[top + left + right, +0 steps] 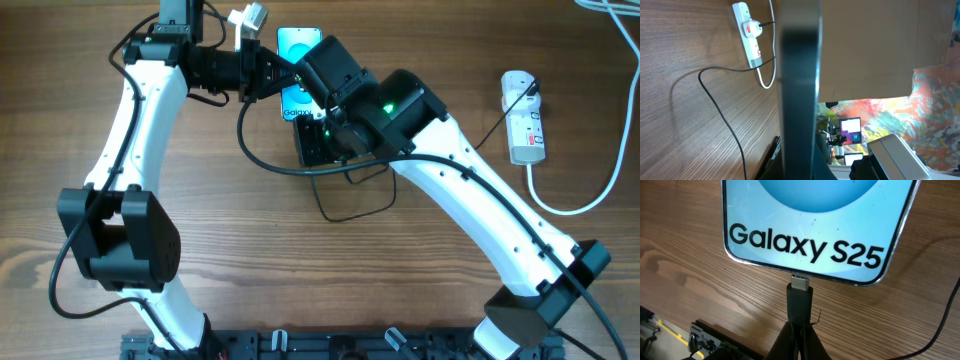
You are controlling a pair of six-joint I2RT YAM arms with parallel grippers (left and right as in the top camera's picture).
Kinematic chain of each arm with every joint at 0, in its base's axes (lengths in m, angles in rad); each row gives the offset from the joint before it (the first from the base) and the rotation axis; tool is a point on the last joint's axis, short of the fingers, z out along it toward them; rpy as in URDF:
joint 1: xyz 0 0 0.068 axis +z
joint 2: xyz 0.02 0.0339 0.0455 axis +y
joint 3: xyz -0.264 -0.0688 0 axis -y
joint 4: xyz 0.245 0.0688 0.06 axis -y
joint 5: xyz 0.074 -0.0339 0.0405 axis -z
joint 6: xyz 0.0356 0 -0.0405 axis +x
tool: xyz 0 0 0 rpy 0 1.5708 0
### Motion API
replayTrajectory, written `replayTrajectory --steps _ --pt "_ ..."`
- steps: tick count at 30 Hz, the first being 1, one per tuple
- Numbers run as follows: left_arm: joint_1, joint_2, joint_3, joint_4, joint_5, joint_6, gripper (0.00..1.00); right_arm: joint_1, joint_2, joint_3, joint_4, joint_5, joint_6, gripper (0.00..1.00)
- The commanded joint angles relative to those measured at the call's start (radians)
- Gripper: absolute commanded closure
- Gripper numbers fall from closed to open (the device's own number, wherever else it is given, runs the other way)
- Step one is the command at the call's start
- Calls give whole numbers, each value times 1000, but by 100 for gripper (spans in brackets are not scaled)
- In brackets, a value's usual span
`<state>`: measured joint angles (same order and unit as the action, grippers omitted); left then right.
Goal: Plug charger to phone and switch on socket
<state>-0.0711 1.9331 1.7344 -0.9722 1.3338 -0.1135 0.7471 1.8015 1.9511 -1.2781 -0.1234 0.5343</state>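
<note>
Brown wood-grain table top [260, 250] lies under everything. Two dark fingers [790, 342] of the right gripper [800, 325] are closed narrowly on the black moulded connector [800, 300] of the thin black charger cable [722, 115]. Its small metal tip touches the middle of the near short edge of the flat white-rimmed phone with cyan screen [815, 225], just under the words "Galaxy S25". Some metal shows there, so I judge it is not fully seated. The phone's long axis runs straight away from these fingers, in line with the connector, so the push should follow this line. Against the phone's long side stands the left gripper [250, 72]; whether it grips, I cannot tell. Well apart from the phone, on the right arm's side, lies the white oblong power strip [525, 118] with a plug in it; the right arm is nearer to its switch.
</note>
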Motion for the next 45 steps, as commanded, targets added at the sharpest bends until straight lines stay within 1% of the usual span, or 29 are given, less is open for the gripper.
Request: replayTrajectory --steps 1,8,11,20,25,31,39,45 --pt "-6 -27 3 2 58 18 96 0 -8 4 -1 -15 -1 96" --pt "-6 -27 3 2 64 34 96 0 -8 4 -6 -15 -1 96" --pt "-6 -27 3 -2 65 58 96 0 -8 4 -6 -16 0 96" --pt "-6 -28 3 -1 65 58 96 0 -4 4 -10 -15 -2 96" --pt "-5 -27 3 3 98 58 96 0 0 4 -9 -22 -5 96" --pt "-5 -27 3 2 97 79 96 0 7 4 -5 -34 -10 96" --pt "-5 -27 3 2 53 84 96 0 7 4 0 -34 -10 96" --pt "-5 -27 3 -2 71 83 96 0 7 4 6 -31 -10 96"
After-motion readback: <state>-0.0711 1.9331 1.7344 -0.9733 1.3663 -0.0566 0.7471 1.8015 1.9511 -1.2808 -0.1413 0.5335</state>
